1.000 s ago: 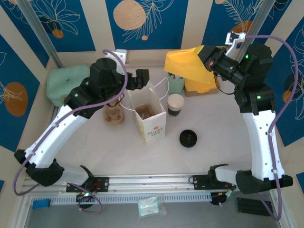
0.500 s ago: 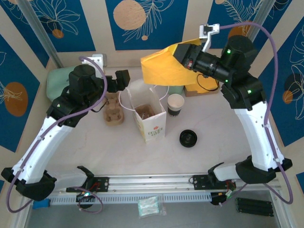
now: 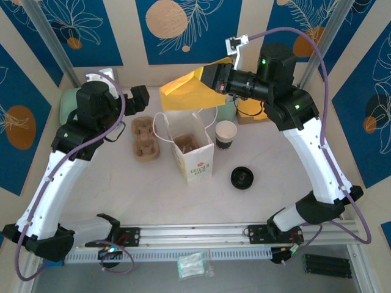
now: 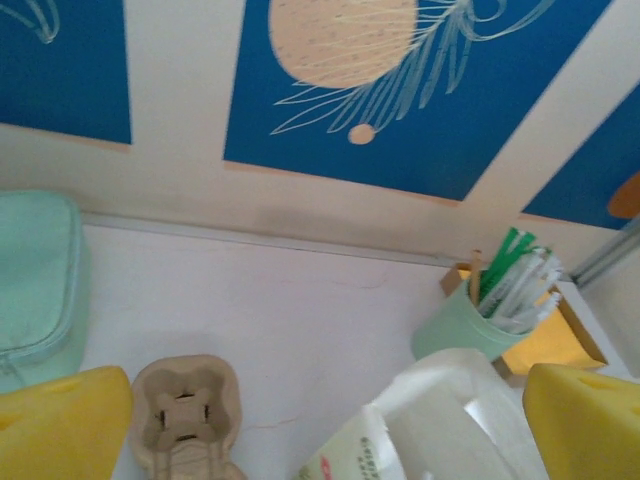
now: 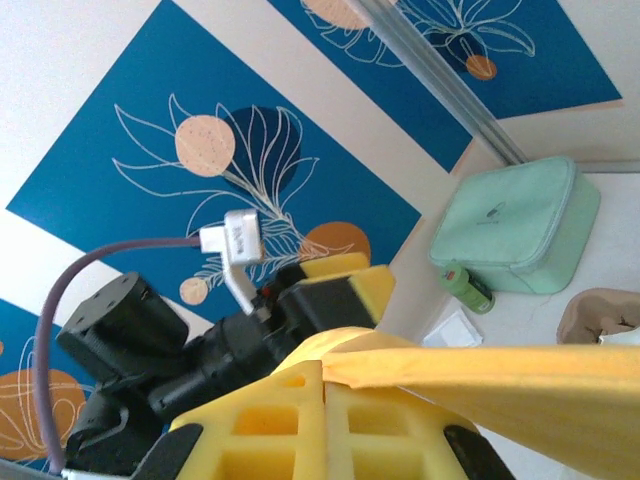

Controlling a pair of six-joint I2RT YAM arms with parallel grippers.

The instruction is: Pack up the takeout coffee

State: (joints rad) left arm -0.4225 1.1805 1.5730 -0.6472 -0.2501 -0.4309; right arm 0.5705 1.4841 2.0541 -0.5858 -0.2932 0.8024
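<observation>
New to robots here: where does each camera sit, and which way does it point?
Top external: high behind the robot, looking down at the table; left arm and right arm show.
Left wrist: on the left arm, facing the back wall; yellow fingers of the open left gripper frame it.
Right wrist: faces across toward the left arm; the right gripper, shut on a yellow sheet, shows.
Shared by all: mint pouch, cup carrier.

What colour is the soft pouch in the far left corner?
The pouch is pale mint green; the left wrist view shows it best.
</observation>
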